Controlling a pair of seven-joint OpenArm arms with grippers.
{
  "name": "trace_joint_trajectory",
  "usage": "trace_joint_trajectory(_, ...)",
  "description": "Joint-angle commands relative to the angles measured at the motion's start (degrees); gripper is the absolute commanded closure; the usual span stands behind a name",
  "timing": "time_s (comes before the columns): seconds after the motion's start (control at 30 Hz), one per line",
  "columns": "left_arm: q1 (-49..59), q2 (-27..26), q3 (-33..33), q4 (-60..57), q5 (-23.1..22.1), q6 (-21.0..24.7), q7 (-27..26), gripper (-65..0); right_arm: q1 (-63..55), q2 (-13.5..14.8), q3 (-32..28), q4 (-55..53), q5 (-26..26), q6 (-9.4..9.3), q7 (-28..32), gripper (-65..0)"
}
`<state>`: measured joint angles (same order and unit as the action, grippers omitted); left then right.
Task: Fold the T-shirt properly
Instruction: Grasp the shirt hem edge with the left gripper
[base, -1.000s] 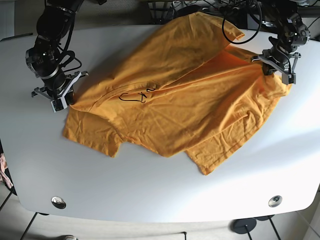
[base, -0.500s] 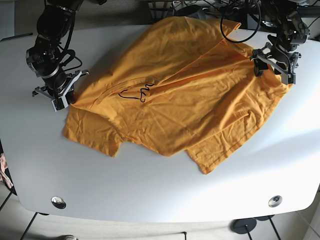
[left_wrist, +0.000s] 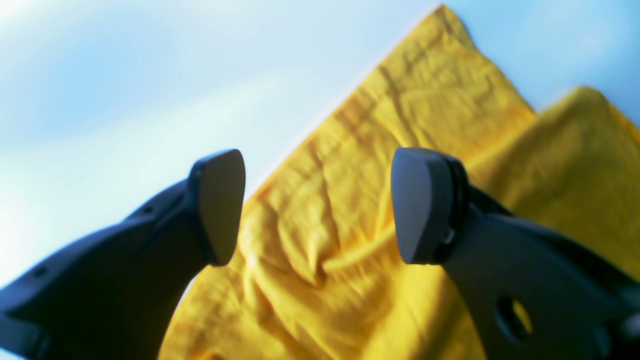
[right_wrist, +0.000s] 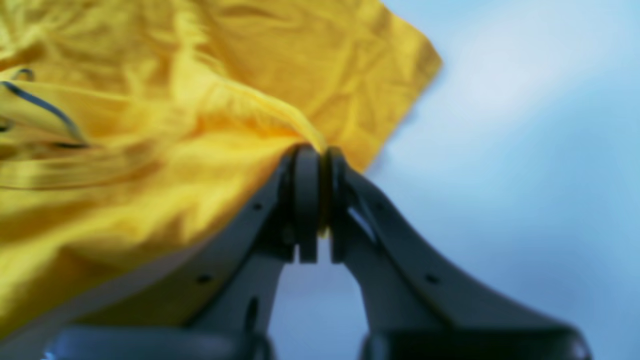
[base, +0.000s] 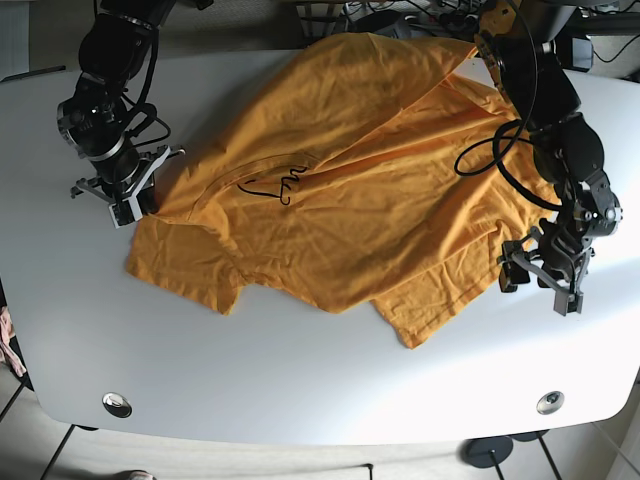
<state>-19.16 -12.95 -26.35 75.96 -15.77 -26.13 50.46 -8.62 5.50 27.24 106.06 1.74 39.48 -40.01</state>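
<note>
The orange T-shirt is spread crumpled across the middle of the white bench, reaching from near the far edge down toward the near edge, with one sleeve pointing to the near left and another flap toward the near right. A black line marking is seen on the upper layer.

The right gripper is clamped on a fold of the T-shirt's edge near the bench's left edge; its pads are pressed together with cloth pinched between them.

The left gripper is held released, jaws wide apart, nothing between them. It is positioned beside the T-shirt's right-hand hem, toward the bench's right edge, with wrinkled fabric seen beyond its fingertips.
</note>
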Motion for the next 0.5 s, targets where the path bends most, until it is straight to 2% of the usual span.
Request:
trace_joint_trajectory(0.03,-6.6,-0.7,2.7,-6.6,1.3,-0.3,-4.9,-42.8,0.5,0.6,0.3,1.1,0.2,-0.23,1.2,-1.9)
trace_joint_trajectory(0.13,-14.6,-0.9,7.8,-21.9,3.7,-0.3,-14.3,-42.8,0.6,0.6,0.3,0.9,0.2,-0.32,1.2,-1.9)
trace_joint_trajectory(0.33,-24.8,-1.0,14.8,-48.7,8.1,-0.4,-29.3,-42.9,0.6,0.6,0.3,1.0,0.3,-0.32,1.3,-1.9)
trace_joint_trajectory(0.4,-25.0,-2.7,17.0,-52.3,8.2,-0.4,-32.0,-43.1,0.6,0.6,0.3,1.0,0.5,-0.32,1.3,-1.9)
trace_joint_trajectory(0.5,-24.8,-3.0,18.7,-53.9,8.3,-0.4,-32.2,-43.1,0.6,0.5,0.3,1.0,0.7,-0.32,1.4,-1.9)
